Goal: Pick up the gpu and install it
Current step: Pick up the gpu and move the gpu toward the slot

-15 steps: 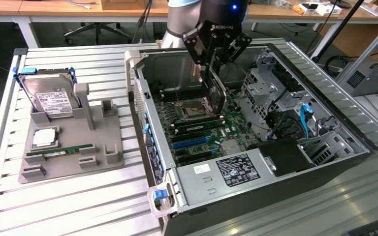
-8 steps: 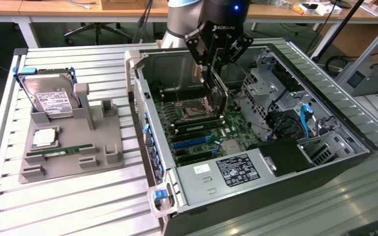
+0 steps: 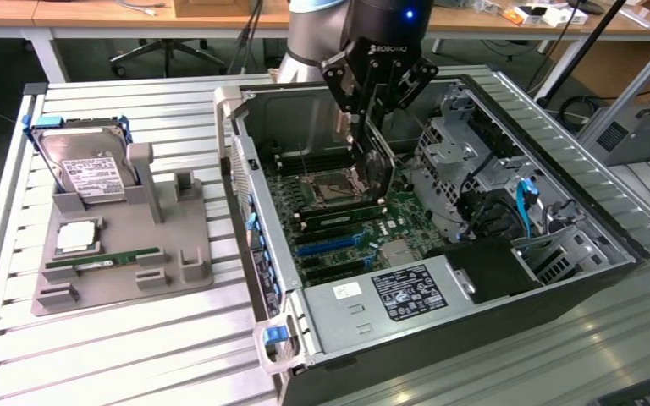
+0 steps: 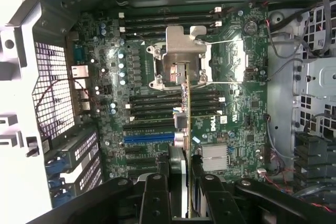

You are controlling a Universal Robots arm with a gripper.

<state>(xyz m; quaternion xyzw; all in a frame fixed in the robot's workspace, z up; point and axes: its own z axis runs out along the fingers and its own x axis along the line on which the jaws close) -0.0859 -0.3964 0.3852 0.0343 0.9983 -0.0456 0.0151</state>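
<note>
On the exterior view's left, your bench (image 3: 122,364) carries one grey holder (image 3: 176,247) with one hard drive (image 3: 90,173), one square chip (image 3: 79,237) and one memory stick (image 3: 105,260). Just right of it lies one open case (image 3: 240,161), its board (image 3: 342,245) facing up. Inside, your one claw (image 3: 372,110) is clamped on the one gpu (image 3: 379,165), holding it on edge over the board, its far end by the CPU socket (image 4: 178,61).
</note>
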